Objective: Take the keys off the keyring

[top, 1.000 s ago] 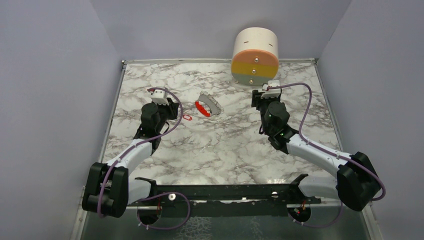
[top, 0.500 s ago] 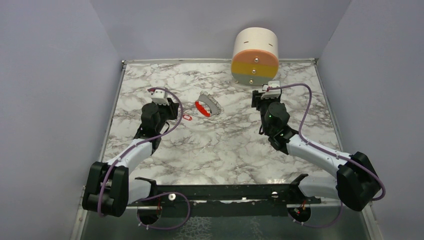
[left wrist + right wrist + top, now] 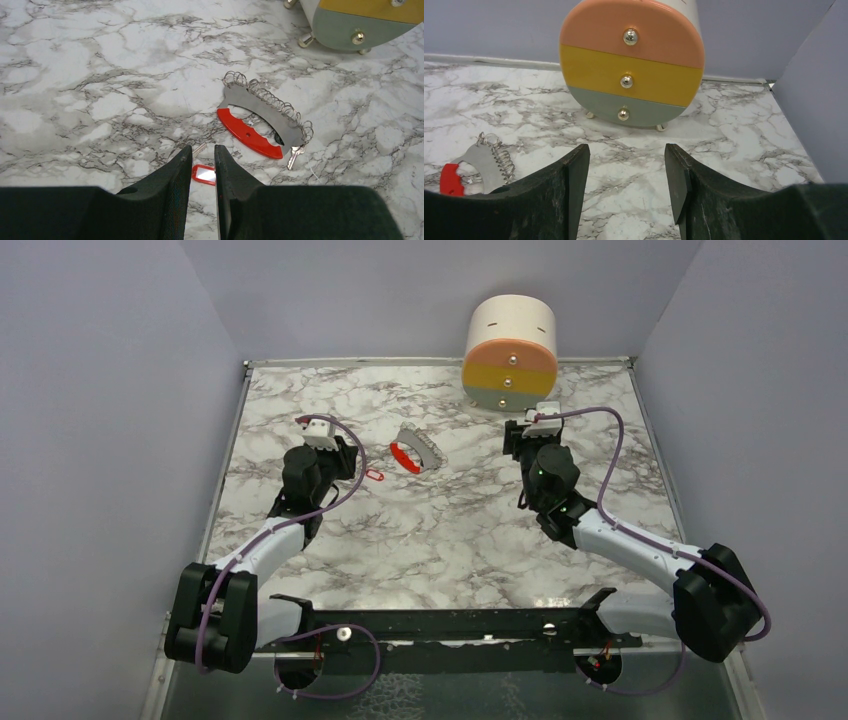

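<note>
Left wrist view: the left fingers (image 3: 172, 185) are hovering slightly apart over one red-tagged key (image 3: 204, 174) lying loose on the bench (image 3: 75, 75), pinching nothing, so that one's looking freed. A second key (image 3: 293, 156) is hanging on the single keyring (image 3: 250, 135) just beyond. The right fingers (image 3: 574, 185) are sitting spread wide, empty.

Red-tagged key (image 3: 374, 476) lies on the table (image 3: 450, 530) near the keyring (image 3: 414, 454)

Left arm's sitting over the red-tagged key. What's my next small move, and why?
Probably swing the left gripper toward the small silver key still hanging at the end of the red crescent keyring. The red-tagged key already lies apart from it, and the right gripper stands open and empty.
</note>
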Robot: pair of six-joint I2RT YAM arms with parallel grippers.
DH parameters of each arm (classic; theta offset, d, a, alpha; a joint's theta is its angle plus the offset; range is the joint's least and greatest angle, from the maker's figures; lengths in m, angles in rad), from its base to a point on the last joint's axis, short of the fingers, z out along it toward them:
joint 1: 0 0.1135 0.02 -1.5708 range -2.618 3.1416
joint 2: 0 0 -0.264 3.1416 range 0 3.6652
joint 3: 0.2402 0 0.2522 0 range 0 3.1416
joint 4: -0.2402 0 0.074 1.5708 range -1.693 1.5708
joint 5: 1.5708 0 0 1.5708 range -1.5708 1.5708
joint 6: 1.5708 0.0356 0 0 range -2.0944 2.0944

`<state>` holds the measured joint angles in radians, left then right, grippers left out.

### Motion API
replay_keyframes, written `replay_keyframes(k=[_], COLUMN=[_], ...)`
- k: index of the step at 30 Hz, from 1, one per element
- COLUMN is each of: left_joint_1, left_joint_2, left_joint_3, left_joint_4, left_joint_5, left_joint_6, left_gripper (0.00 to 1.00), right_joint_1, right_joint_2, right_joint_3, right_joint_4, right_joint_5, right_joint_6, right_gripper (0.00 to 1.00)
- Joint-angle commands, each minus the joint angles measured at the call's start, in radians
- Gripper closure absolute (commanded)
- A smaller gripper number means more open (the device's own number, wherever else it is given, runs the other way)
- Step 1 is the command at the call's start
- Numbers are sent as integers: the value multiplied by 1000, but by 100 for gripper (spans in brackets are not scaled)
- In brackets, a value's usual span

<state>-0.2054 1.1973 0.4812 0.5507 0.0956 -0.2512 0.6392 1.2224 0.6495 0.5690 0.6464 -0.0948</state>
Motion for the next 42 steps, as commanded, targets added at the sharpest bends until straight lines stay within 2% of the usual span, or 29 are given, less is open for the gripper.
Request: replay_keyframes(k=[1, 22, 28, 36, 39, 41, 42], left_joint_1=[-4, -4, -5, -4, -5, -5, -4], left_joint_2=[5, 11, 14, 12, 9, 8, 8], left_joint_3=[-3, -2, -4, -14, -25, -30, -34], left_joint_4=[15, 17, 17, 21, 28, 35, 42], left_joint_5=[-16, -18, -24, -33, -43, -47, -43], left_joint_6=[12, 13, 18, 34, 43, 50, 55], left_gripper=[75, 75, 75, 75, 75, 75, 75], right_joint_1=[-4, -4, -4, -4, -9, -35, -61], right_joint_2=[-6, -4, -6, -21, -13, -18, -24], right_joint_3=[-8, -15, -43, -151, -185, -220, -239], right_joint_4=[30, 43, 94, 265, 342, 403, 439], right_joint_5=[21, 33, 39, 49, 70, 35, 9], right_joint_6=[-9, -14, -24, -68, -98, -113, -115], right_gripper=[42, 42, 42, 30, 21, 10, 9])
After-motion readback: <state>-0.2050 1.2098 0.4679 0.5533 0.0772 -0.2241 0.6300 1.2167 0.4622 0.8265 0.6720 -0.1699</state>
